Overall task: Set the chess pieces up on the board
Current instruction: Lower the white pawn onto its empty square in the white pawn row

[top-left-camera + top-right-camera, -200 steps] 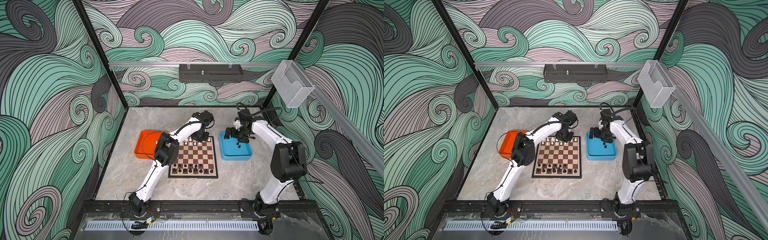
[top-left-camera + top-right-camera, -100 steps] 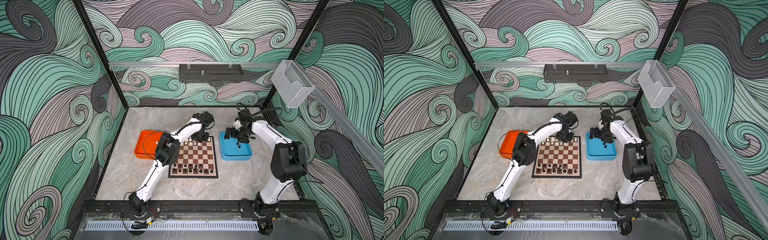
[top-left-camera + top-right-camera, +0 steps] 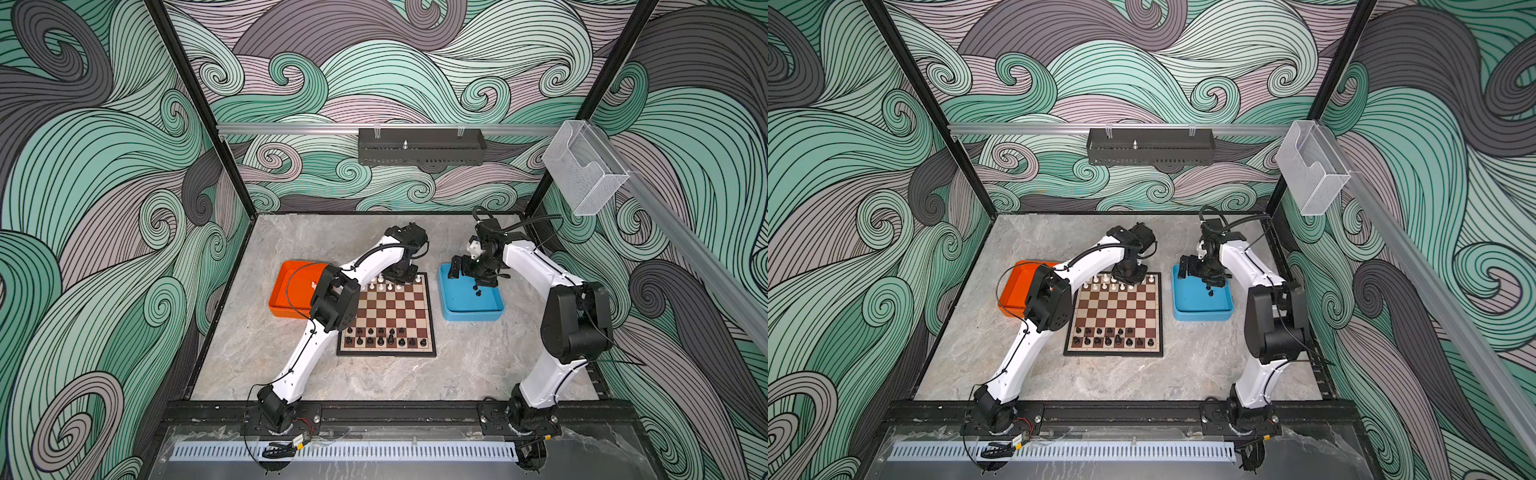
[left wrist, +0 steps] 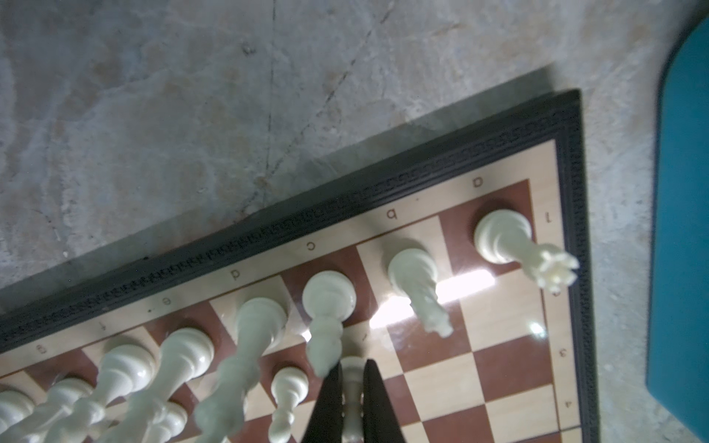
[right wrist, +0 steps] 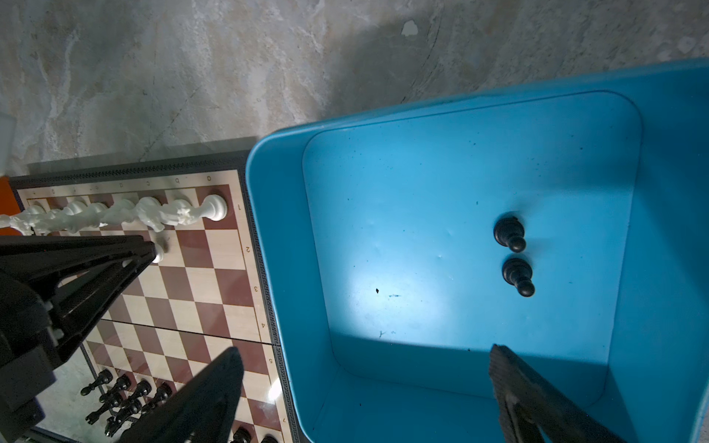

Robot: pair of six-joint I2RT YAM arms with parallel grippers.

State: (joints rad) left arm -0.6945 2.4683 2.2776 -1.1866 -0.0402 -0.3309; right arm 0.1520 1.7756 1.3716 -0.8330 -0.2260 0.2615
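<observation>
Grey marbled tabletop [image 3: 374,382] carries the brown-and-cream chessboard [image 3: 390,309]; my left tool [image 4: 353,368] is clenched on a white plastic pawn [image 4: 352,406] at the second rank, beside crowded white back-row pieces [image 4: 330,295]; careless withdrawal could topple them; my right tool [image 5: 366,351] hangs spread, empty.

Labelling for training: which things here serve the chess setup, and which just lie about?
In the job: board, white piece in the left gripper, two black pawns in the blue tray.
Lying about: black wall rack, clear plastic bin.

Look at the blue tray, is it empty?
Not empty. The blue tray has two black pawns standing upright on its floor, close together.
</observation>
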